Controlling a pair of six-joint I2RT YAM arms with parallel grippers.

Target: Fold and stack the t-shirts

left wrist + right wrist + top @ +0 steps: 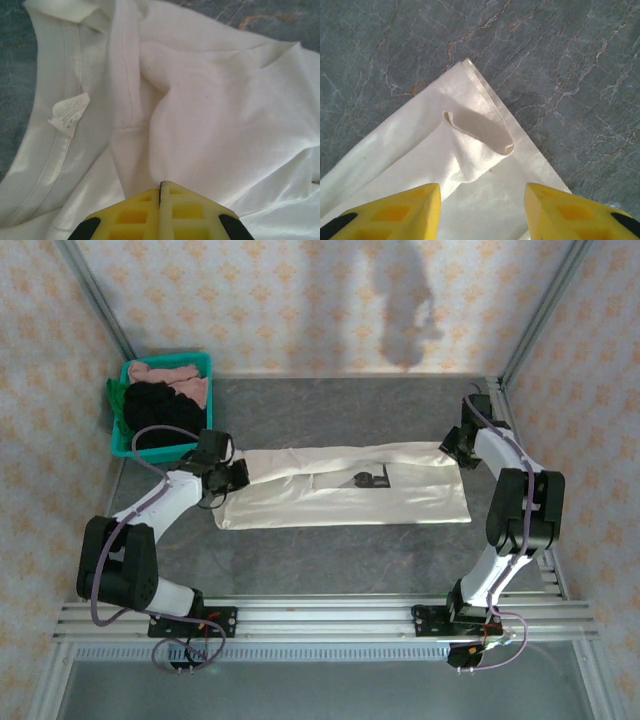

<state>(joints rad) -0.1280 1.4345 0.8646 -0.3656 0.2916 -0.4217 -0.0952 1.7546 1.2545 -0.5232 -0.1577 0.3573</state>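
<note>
Overhead, the grey marbled surface (340, 560) sits inside a booth of cream wallpaper (300, 300) with orange motifs, with metal posts (95, 300) in the corners. A soft shadow (405, 310) falls on the back wall at 12 o'clock, and an aluminium rail (330, 620) carries both arm bases at 6 o'clock. At 10 o'clock a teal bin (205, 365) stands against the wall and holds a pink shirt (170, 375), a black shirt (160, 405) and a bit of green shirt (117, 400) at its 9 o'clock edge.

The cream-white t-shirt (300, 500) lies across the middle of the surface as a long band running from 9 to 3 o'clock. Its far edge is folded over, and its small black print (368, 479) sits near the centre. The left end effector (232, 476) is at the shirt's 9 o'clock end, and the right end effector (452, 448) is at its 2 o'clock corner.

The left wrist view adds what the overhead view cannot resolve. The collar (70, 60) curves along the 9 o'clock side with a white neck label (69, 114) inside it, and a ridge of cloth rises toward 6 o'clock. There the yellow fingers are pressed together, clamped on a pinch of the cream-white t-shirt.

The right wrist view shows the shirt's corner (467, 62) pointing to 12 o'clock on bare marbled grey. A small loop of fabric (485, 130) stands up just inside it. The right fingers (410, 205) are spread wide at 7 and 5 o'clock, with nothing between them but flat cloth
</note>
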